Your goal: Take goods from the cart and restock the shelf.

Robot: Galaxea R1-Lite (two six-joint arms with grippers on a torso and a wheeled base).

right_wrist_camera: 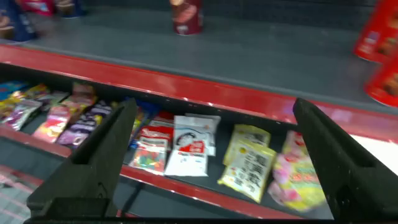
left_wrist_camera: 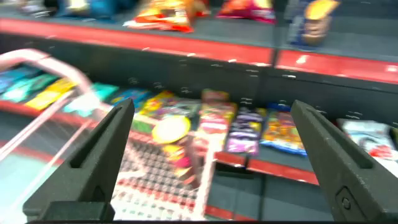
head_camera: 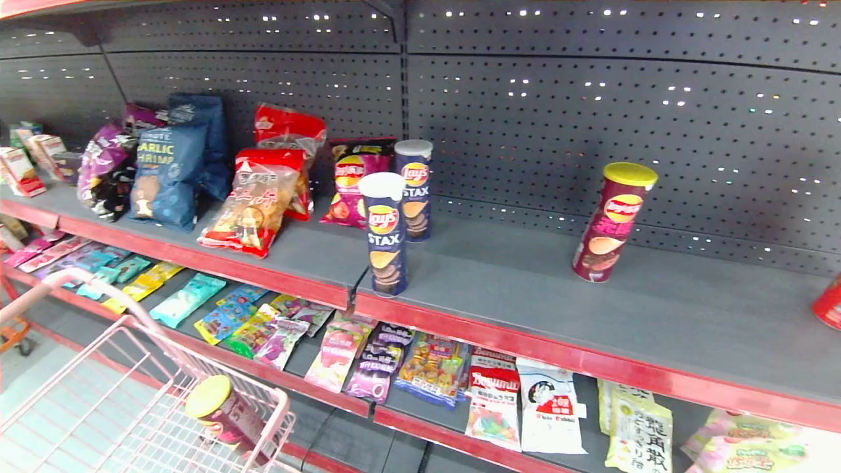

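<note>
A maroon chip can with a yellow lid (head_camera: 223, 410) lies in the front corner of the pink wire cart (head_camera: 146, 321). My left gripper (left_wrist_camera: 212, 106) hangs open above the cart, and that can (left_wrist_camera: 174, 140) shows below and between its fingers, apart from them. A matching maroon can (head_camera: 613, 222) stands alone on the grey upper shelf (head_camera: 591, 309). My right gripper (right_wrist_camera: 216, 102) is open with nothing in it, out in front of the shelf's red edge (right_wrist_camera: 205, 87), with the maroon can (right_wrist_camera: 186, 15) farther back.
Two blue chip cans (head_camera: 386, 233) and several snack bags (head_camera: 167, 174) fill the upper shelf's left part. A red can (head_camera: 829, 303) stands at the far right. Candy packets (head_camera: 493, 401) line the lower shelf. Bare shelf lies on both sides of the maroon can.
</note>
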